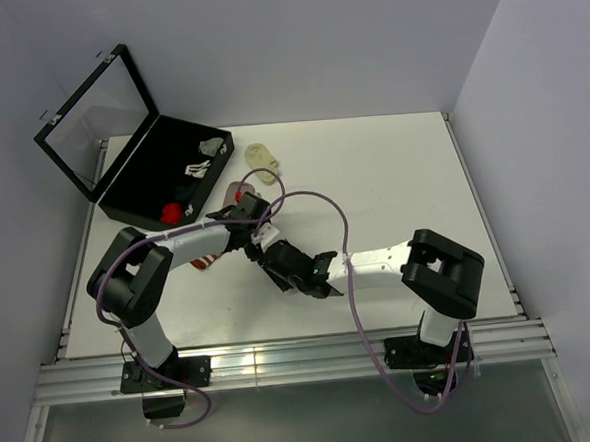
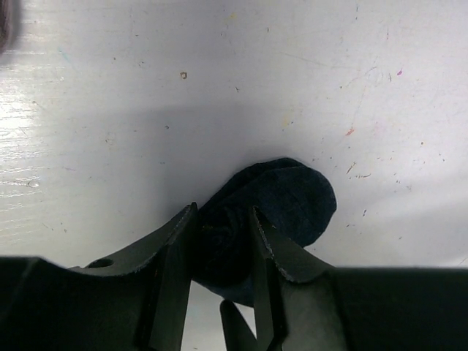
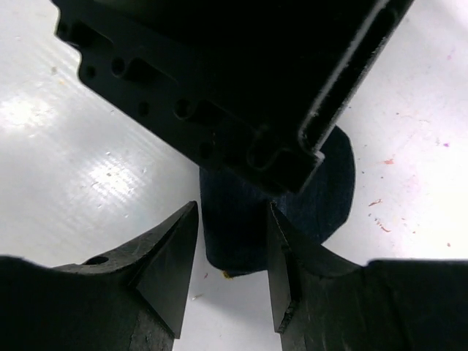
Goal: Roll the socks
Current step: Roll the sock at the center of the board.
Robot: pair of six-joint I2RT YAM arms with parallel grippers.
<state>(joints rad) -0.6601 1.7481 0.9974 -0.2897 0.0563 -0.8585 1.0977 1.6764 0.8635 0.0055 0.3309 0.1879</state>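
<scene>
Near the middle of the worktop (image 1: 402, 174), where both arms met, the navy sock (image 2: 289, 201) lay as a dark, partly rolled bundle. The left pincer (image 2: 223, 212) was clenched on it: in the left wrist view, cloth filled the whole gap between the two fingers, and the sock's rounded end bulged out toward 1 o'clock. The right pincer (image 3: 232, 210) straddled the same bundle from the opposite side. One finger seemed to touch the cloth, while a sliver of worktop showed beside the other. I could not tell whether it was truly squeezing. The left pincer's black body crossed above it in that view.

From overhead, the arms hid the navy sock. A patch of the dusty-pink sock (image 1: 238, 192) showed just at 12 o'clock of the pincers, and a red-and-white striped cuff (image 1: 207, 259) peeked out under the left forearm at 8 o'clock. Farther toward 12 lay the pale-yellow sock (image 1: 263, 158). At 10 o'clock stood an open black case (image 1: 138, 186), lid raised, holding small white-grey items (image 1: 203, 156) and a red item (image 1: 174, 210).
</scene>
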